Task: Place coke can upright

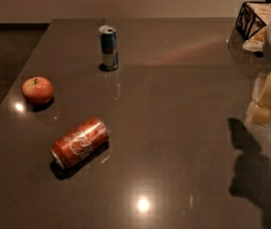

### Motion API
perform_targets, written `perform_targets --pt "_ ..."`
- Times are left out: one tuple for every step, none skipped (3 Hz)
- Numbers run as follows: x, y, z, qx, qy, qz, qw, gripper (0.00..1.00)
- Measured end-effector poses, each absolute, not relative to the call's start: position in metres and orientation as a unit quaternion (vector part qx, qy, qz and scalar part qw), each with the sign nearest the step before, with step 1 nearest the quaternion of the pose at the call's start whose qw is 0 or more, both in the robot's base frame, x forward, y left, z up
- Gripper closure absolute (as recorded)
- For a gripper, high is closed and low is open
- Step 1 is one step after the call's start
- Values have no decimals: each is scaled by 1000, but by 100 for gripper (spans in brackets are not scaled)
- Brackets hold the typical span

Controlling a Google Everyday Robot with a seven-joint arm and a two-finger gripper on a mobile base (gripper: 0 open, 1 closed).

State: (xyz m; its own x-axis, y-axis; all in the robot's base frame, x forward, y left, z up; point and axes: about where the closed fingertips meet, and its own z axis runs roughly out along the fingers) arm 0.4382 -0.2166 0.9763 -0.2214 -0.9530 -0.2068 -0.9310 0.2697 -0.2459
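Observation:
The coke can [79, 143], red-orange with white cursive lettering and silver ends, lies on its side on the dark table [173, 142] at the front left, its near end pointing toward the front-left. My gripper [268, 100] hangs above the table at the right edge of the view, far to the right of the can and not touching it. It holds nothing that I can see. Its shadow falls on the table below it.
A slim blue-and-silver can [109, 47] stands upright at the back, left of centre. A red apple [37, 90] sits near the table's left edge, behind the coke can. A black wire basket [254, 18] with packets stands at the back right corner.

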Motion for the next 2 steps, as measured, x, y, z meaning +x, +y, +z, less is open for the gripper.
perform_targets --pt "438 -217 976 -603 781 -35 159 0" --pt "443 -186 980 -649 742 -19 167 0"
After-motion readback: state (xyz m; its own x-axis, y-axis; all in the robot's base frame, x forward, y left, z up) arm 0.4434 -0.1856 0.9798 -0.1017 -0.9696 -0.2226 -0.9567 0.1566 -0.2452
